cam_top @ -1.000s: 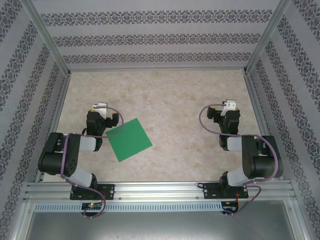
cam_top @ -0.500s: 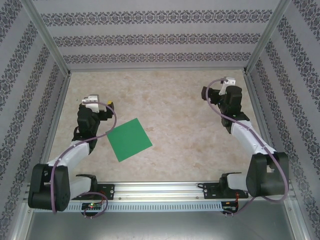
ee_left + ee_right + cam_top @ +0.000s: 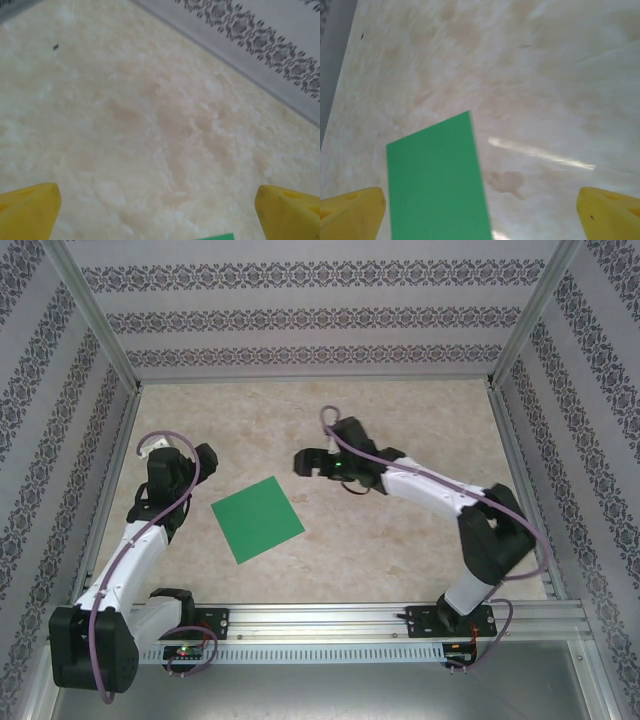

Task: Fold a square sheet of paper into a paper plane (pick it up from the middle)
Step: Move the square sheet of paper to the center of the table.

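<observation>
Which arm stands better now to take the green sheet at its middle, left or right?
Probably right. The right pincer, open, faces the square sheet of paper, broad in its wrist view; the left pincer has a mere green sliver in its view.

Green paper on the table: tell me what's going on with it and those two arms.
Nothing is folded yet. The square sheet of paper lies flat and unfolded on the table, untouched. The left gripper hangs open just left of it, and the right gripper, also open, is stretched across and hovers off the sheet's far edge. Neither holds anything.
</observation>
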`<state>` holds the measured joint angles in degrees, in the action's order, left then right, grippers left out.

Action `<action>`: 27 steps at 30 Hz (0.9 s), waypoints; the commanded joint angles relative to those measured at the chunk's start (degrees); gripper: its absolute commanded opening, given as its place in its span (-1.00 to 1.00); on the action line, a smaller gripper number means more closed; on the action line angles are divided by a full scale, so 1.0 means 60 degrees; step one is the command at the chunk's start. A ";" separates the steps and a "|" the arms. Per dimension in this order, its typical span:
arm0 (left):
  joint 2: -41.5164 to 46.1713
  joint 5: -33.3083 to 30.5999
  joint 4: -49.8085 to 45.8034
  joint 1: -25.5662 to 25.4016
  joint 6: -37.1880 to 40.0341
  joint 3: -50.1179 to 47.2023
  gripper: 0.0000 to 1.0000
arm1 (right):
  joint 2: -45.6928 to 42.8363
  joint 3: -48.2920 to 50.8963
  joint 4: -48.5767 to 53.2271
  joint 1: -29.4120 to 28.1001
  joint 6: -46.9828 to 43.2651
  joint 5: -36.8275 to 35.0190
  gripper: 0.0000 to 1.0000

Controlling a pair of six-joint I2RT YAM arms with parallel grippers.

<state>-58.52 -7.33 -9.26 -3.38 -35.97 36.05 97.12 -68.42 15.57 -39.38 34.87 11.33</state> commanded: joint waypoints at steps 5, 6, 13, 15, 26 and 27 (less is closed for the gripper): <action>0.0046 0.0266 -0.1286 0.0153 -0.0701 0.0338 1.00 | 0.2545 -0.2688 0.1269 -0.1379 0.0444 0.0893 0.79; 0.0142 0.0086 -0.1372 0.0153 -0.0728 0.0323 1.00 | 0.2852 -0.2977 0.1392 -0.1465 0.0435 0.0995 0.78; 0.0952 -0.1025 -0.2034 0.0153 -0.0723 0.0105 1.00 | 0.4310 -0.4119 0.1626 -0.1875 0.0740 0.1457 0.76; 0.1058 -0.1180 -0.2179 0.0147 -0.0726 0.0100 1.00 | 0.4566 -0.4211 0.1761 -0.1875 0.0838 0.1437 0.75; 0.1369 -0.0473 -0.2332 0.0156 -0.0324 0.0370 1.00 | 0.4173 -0.2594 0.1670 -0.1541 0.1365 0.0396 0.76; 0.1353 -0.0283 -0.2278 0.0153 -0.0319 0.0375 1.00 | 0.3989 -0.2297 0.1556 -0.1431 0.1366 0.0328 0.76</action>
<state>-50.89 -12.23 -22.06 -3.38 -39.05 36.10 123.07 -87.09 23.14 -49.71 41.54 17.41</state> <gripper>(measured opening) 0.999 0.881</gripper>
